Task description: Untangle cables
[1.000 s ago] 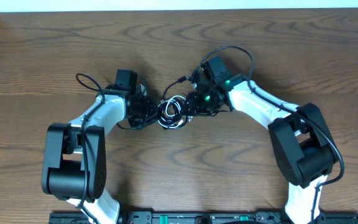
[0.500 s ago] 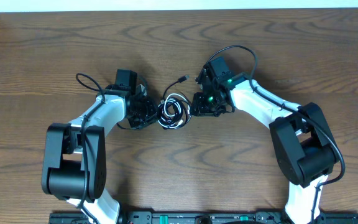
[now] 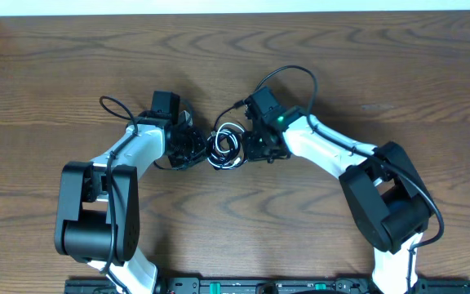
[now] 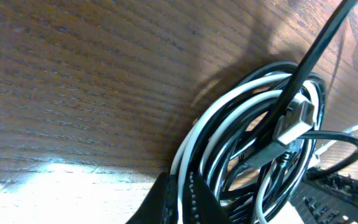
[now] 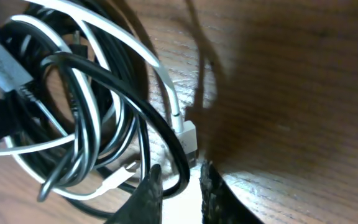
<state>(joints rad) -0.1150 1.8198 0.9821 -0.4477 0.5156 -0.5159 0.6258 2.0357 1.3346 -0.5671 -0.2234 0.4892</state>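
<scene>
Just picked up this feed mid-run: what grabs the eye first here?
A cable tangle of black and white loops sits dead centre, flanked by the two grippers. The left gripper is shut on its left edge; the right gripper has its fingertips nearly together just below a white plug. In the left wrist view a silver plug lies across the coil.

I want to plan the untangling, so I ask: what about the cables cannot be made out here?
Overhead: cables too small to trace crossings; left gripper and right gripper cover their sides.
Left wrist: lower coils hidden behind the left gripper, cut off by the bottom edge.
Right wrist: coils cut off by the left edge; near strands blurred.
</scene>
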